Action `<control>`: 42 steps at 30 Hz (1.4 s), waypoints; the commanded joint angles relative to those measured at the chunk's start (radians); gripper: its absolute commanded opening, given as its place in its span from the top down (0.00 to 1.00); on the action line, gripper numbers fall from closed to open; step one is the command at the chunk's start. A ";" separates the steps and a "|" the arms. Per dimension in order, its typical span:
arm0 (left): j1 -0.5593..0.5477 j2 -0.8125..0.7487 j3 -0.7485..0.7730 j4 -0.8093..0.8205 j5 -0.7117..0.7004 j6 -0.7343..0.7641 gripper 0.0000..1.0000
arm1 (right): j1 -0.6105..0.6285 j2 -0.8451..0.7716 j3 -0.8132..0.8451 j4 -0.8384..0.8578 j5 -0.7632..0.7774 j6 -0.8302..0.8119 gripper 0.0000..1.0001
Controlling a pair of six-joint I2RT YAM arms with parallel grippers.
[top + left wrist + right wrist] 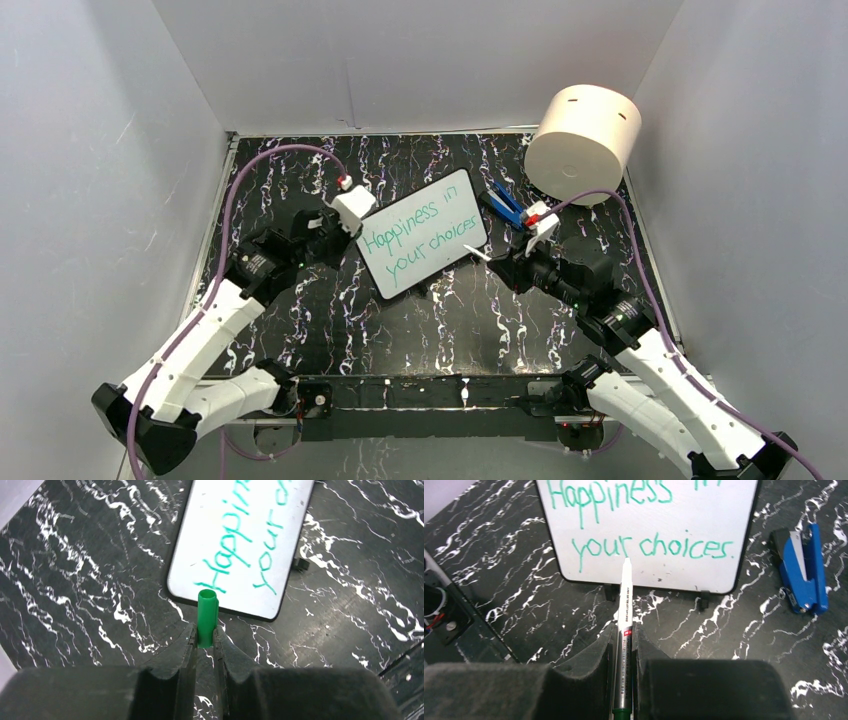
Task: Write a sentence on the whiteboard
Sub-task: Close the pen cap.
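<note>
The whiteboard point(423, 234) lies tilted at the middle of the black marbled table, black-framed. The sentence point(418, 236) in teal-green reads "Happiness in your choices." in two slanted lines; it also shows in the right wrist view point(651, 547) and partly in the left wrist view point(240, 545). My left gripper point(205, 632) is shut on a green marker cap point(207, 616), just off the board's near-left edge point(225, 611). My right gripper point(624, 635) is shut on the marker point(625, 610), uncapped, its tip pointing at the board's lower edge.
A big cream cylinder point(583, 142) stands at the back right. A blue clip-like tool point(505, 207) lies right of the board, also in the right wrist view point(802, 570). White walls enclose the table on three sides.
</note>
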 commanded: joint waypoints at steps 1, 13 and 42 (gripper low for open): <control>-0.068 -0.009 0.028 -0.025 0.054 0.114 1.00 | -0.003 0.007 0.064 0.084 -0.121 0.004 1.00; -0.271 0.055 0.049 -0.033 0.031 0.318 1.00 | -0.003 0.045 0.085 0.123 -0.231 0.027 1.00; -0.479 0.137 0.078 0.013 -0.130 0.463 1.00 | -0.003 0.141 0.094 0.218 -0.478 0.091 1.00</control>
